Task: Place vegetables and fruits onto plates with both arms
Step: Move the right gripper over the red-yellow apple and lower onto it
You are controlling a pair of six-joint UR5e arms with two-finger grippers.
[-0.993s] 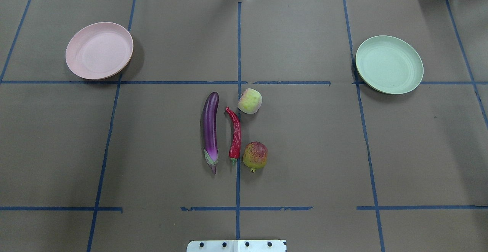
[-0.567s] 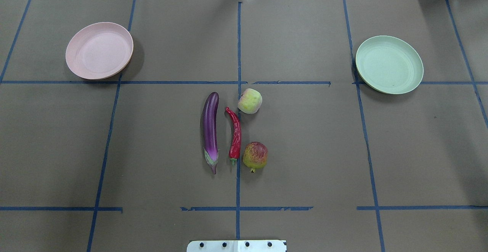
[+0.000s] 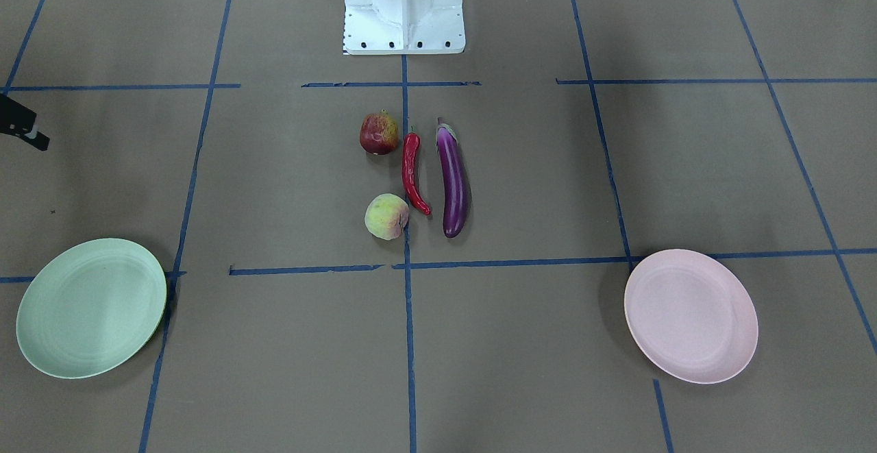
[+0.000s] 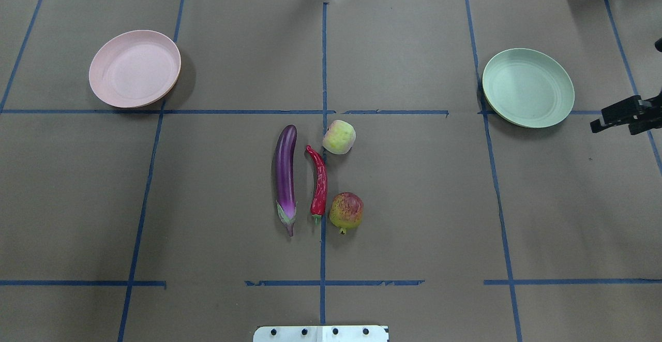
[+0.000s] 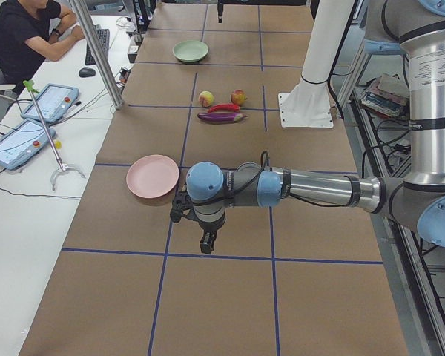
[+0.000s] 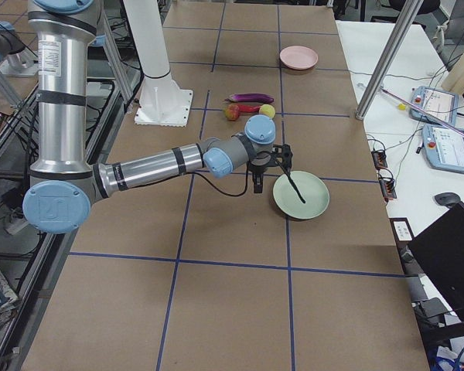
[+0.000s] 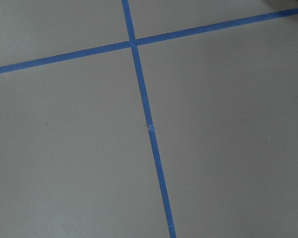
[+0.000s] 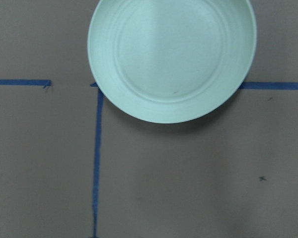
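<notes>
Brown paper (image 4: 424, 218) marked with blue tape lines (image 4: 496, 187) is covering the table. The left gripper (image 5: 205, 245) is hanging fingers-down above a tape crossing, and I cannot tell whether its fingers are spread or closed. The pink plate (image 5: 153, 176) is lying near those fingers, its inside bare. The right gripper (image 6: 257, 187) is pointing down too, and its fingers are spread. The green plate (image 4: 528, 87) is sitting just beside its fingers, also bare inside. Between the two sets of fingers and well apart from both, the eggplant (image 4: 286, 176), chili (image 4: 319, 181), peach (image 4: 339, 136) and pomegranate (image 4: 346, 210) are lying close together on the paper.
</notes>
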